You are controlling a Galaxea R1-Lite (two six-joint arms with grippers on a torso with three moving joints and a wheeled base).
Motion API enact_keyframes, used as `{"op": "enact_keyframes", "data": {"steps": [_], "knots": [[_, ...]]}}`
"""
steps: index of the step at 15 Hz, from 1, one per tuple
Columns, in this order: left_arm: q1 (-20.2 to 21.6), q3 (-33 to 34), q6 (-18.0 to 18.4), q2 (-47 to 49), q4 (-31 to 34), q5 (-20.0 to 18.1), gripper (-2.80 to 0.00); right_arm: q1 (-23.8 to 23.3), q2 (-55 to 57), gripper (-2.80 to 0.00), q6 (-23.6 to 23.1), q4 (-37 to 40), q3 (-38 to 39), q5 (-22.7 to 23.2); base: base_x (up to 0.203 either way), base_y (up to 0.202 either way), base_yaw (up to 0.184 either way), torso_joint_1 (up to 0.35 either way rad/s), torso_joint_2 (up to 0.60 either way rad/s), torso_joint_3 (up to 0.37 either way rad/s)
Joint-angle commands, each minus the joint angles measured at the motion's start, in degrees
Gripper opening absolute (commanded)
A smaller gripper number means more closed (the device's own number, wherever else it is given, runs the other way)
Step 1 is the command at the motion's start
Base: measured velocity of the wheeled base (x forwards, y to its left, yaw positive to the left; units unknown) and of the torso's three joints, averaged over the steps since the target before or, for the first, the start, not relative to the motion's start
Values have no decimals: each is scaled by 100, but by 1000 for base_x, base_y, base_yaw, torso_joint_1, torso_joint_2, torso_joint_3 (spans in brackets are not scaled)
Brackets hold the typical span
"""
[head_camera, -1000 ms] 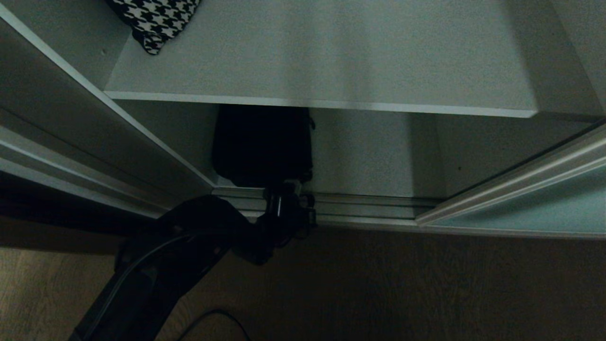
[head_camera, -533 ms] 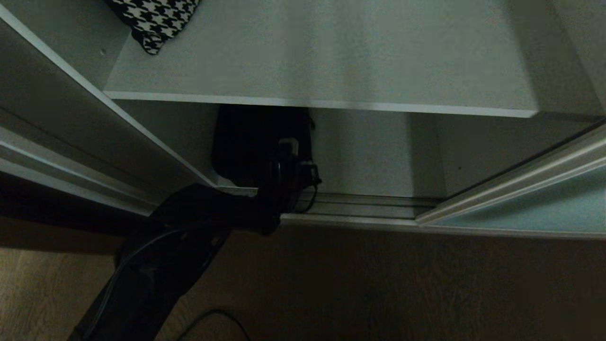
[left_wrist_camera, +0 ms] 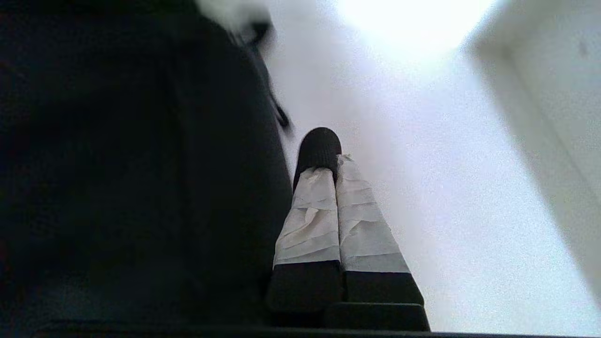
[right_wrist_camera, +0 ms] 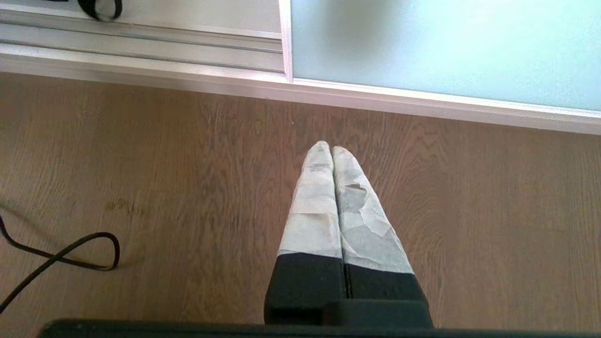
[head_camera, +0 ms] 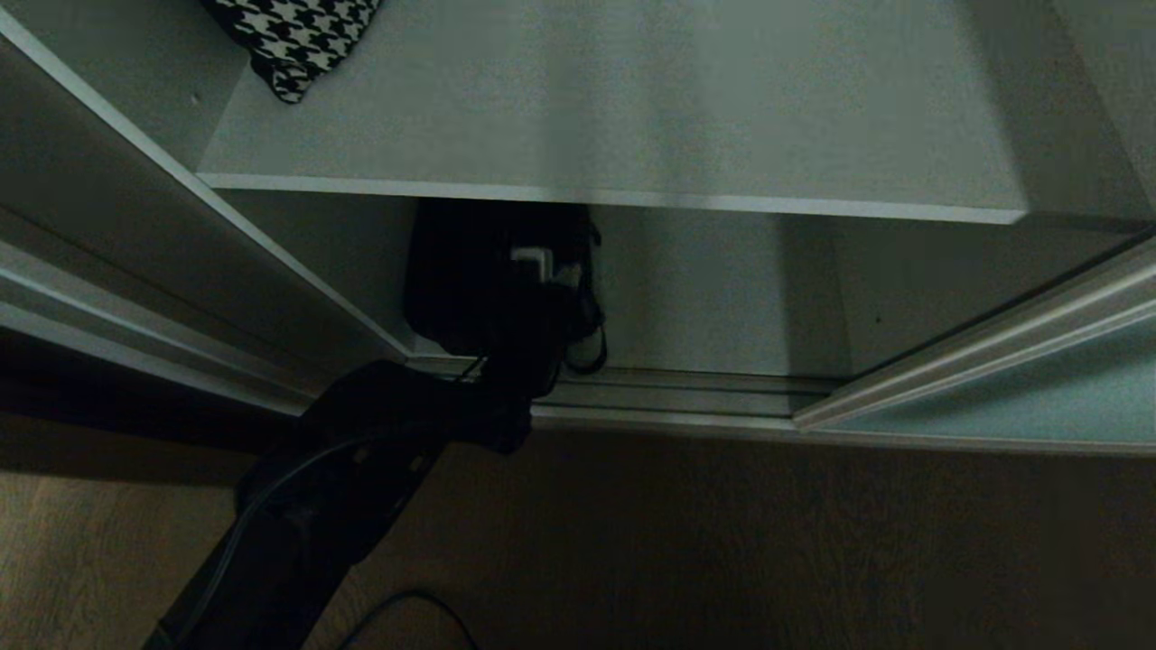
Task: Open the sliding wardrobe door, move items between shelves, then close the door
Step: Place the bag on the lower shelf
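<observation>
Head view: left tool (head_camera: 540,271) together, beside half-hidden black bag (head_camera: 461,280).

Home bedroom, sliding wardrobe (head_camera: 993,397), wood floor (right_wrist_camera: 188,188)

Hidden and cut-off parts in the wardrobe scene

The black bag (head_camera: 470,271) was half covered by the upper shelf (head_camera: 614,194) and partly masked by the left gripper (head_camera: 542,271), whose fingertips could not be made out in the head view. The houndstooth bag (head_camera: 293,41) was cut off by the head view's top edge. In the left wrist view, the black bag's outline was lost in darkness, and a blurred white patch (left_wrist_camera: 232,11) could not be identified.
</observation>
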Motion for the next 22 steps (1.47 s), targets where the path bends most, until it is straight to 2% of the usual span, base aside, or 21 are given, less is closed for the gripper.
{"op": "enact_keyframes", "data": {"steps": [1,3,10,14,15,16,22], "knots": [[144,-1,106,87,-348,13,-280,0,1,-280,2,2,0,2,0,0,0,0,0,0],[376,-1,268,87,-435,-41,-280,0,6,-280,2,2,0,2,0,0,0,0,0,0],[728,-1,362,585,-352,-59,-280,0,-2,-280,2,2,0,2,0,0,0,0,0,0],[746,-1,344,455,-344,-45,-280,0,2,-280,2,2,0,2,0,0,0,0,0,0],[764,-1,344,444,-345,-12,-221,0,5,-280,2,2,0,2,0,0,0,0,0,0],[769,-1,345,450,-338,17,0,0,6,-280,2,2,0,2,0,0,0,0,0,0],[797,-1,290,116,-564,12,0,0,-2,-280,2,2,0,2,0,0,0,0,0,0]]}}
